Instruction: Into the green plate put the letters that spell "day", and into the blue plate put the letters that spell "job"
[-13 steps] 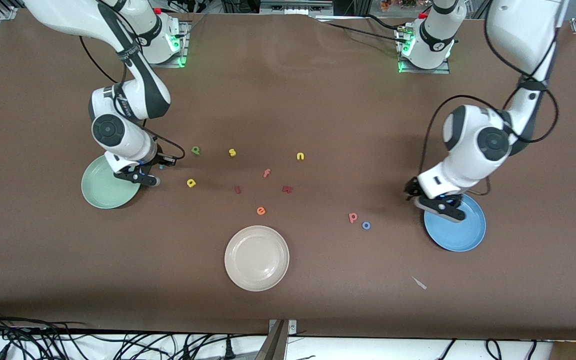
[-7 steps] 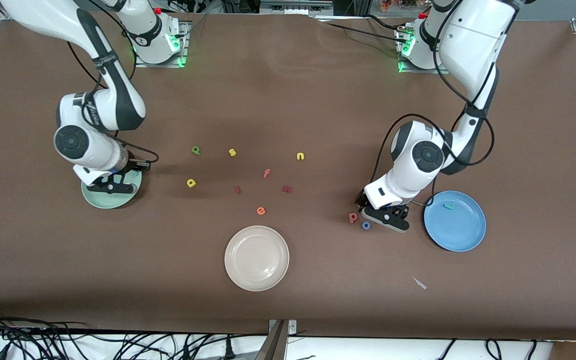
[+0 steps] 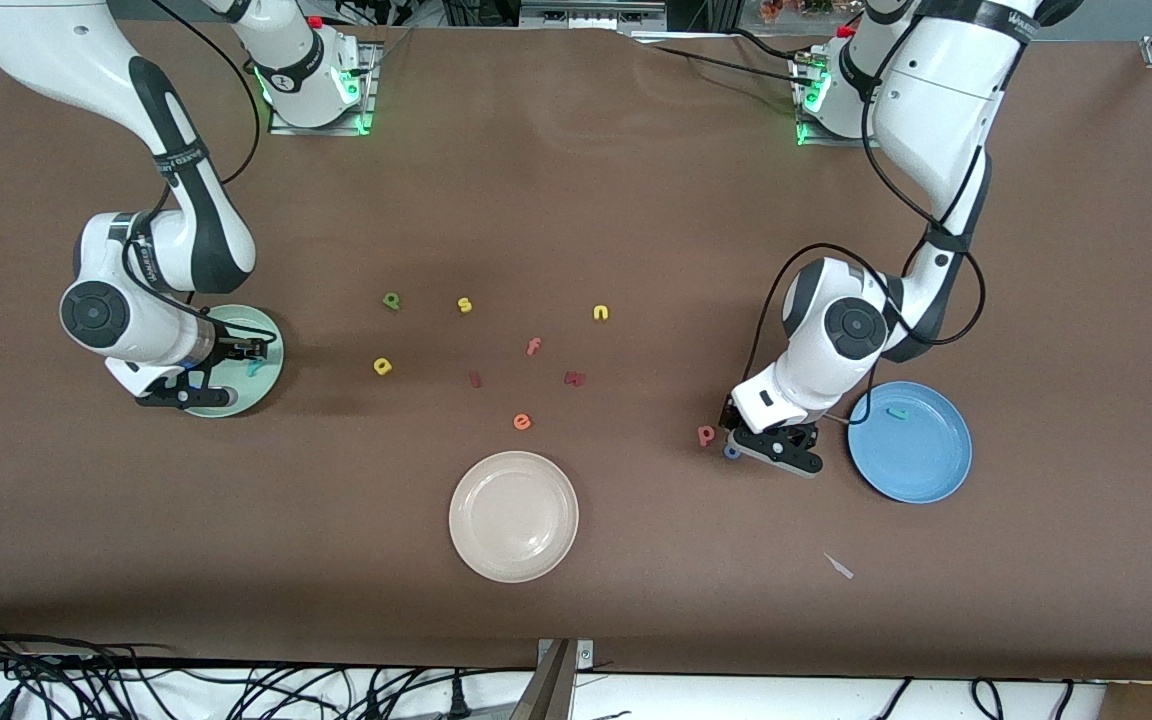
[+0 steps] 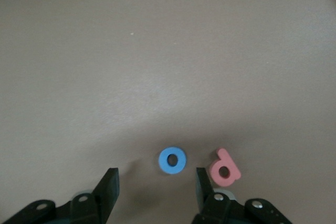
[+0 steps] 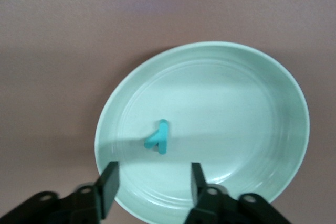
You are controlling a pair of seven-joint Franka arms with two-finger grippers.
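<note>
The right gripper (image 5: 151,187) has dropped the teal y (image 5: 159,137) in the green plate (image 5: 252,93).

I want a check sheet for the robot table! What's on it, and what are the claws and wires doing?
Surface: brown table, letters scattered mid-table.
Job's things: teal y in the green plate; teal j in the blue plate; blue o and pink b on the table beside the blue plate; green d and yellow a not yet plated.
Clutter: cream plate; yellow s, yellow n, orange e, orange f.
Claws: left claw open above the o; right claw open over the green plate.
Cables: bundle below the table's near edge.
Surroundings: metal frame parts, grey floor, cardboard box.
</note>
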